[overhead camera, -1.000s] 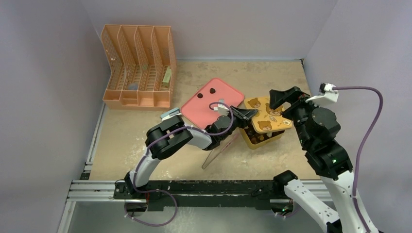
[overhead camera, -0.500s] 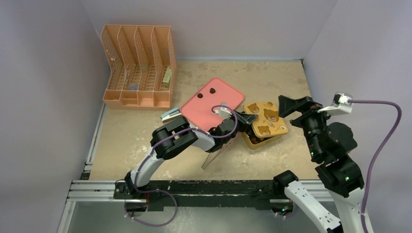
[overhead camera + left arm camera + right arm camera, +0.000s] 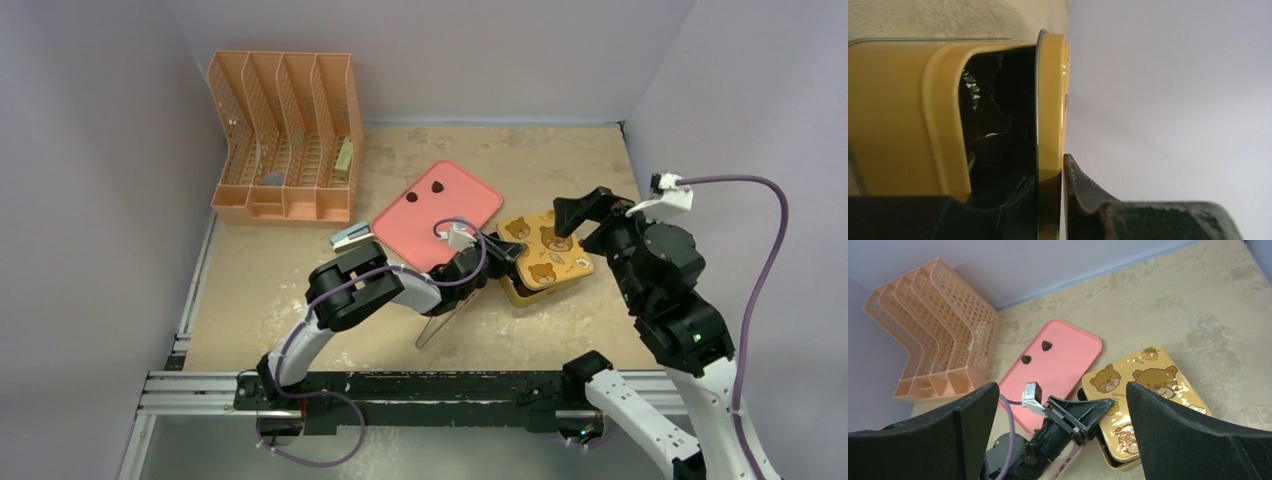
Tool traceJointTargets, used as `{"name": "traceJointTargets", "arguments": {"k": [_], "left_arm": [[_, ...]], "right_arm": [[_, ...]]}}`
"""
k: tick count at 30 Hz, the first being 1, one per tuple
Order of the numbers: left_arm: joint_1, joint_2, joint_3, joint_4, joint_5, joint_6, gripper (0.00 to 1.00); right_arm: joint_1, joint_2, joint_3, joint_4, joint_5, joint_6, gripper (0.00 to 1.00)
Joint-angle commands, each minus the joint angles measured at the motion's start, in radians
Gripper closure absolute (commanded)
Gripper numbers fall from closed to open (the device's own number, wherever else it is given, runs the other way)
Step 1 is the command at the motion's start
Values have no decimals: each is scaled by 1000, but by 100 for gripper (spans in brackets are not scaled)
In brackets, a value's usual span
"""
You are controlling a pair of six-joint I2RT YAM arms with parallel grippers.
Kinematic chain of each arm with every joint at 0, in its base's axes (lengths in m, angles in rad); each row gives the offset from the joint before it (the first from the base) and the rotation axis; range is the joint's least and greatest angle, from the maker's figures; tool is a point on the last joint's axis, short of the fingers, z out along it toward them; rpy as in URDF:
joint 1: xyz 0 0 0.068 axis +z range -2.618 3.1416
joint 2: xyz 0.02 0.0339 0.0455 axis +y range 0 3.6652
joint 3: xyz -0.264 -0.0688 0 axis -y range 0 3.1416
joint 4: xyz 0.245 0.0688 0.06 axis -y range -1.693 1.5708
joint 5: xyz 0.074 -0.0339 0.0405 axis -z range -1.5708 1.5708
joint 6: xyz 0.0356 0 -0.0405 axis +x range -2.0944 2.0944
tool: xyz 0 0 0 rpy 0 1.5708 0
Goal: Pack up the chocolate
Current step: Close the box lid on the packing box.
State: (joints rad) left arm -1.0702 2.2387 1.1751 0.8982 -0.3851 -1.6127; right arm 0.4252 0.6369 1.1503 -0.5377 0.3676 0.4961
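Note:
Two dark chocolate pieces lie on the pink tray. The gold box stands right of the tray. Its bear-printed lid lies over it, slightly askew, with a gap at the left. Dark pieces show inside the gap. My left gripper is shut on the lid's left edge. My right gripper hovers above the box, wide open and empty.
An orange mesh file organiser stands at the back left. A small pale clip-like item lies left of the tray. A clear sheet with dots lies under my left arm. Walls enclose the table.
The lid has come down from a raised tilt to lie nearly flat on the box, still held by my left gripper. My right arm swung out to the right and back.

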Motion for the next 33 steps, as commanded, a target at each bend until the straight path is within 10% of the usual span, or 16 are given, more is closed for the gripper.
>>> {"name": "traceJointTargets", "arguments": {"k": [1, 16, 33], "left_arm": [[-10, -98, -42, -163, 12, -12, 76], [-41, -225, 4, -515, 8, -28, 62], [-91, -381, -104, -521, -58, 24, 57]], "right_arm": [[1, 47, 28, -17, 17, -31, 1], [1, 109, 34, -73, 3, 51, 1], [1, 213, -72, -100, 48, 126, 1]]}}
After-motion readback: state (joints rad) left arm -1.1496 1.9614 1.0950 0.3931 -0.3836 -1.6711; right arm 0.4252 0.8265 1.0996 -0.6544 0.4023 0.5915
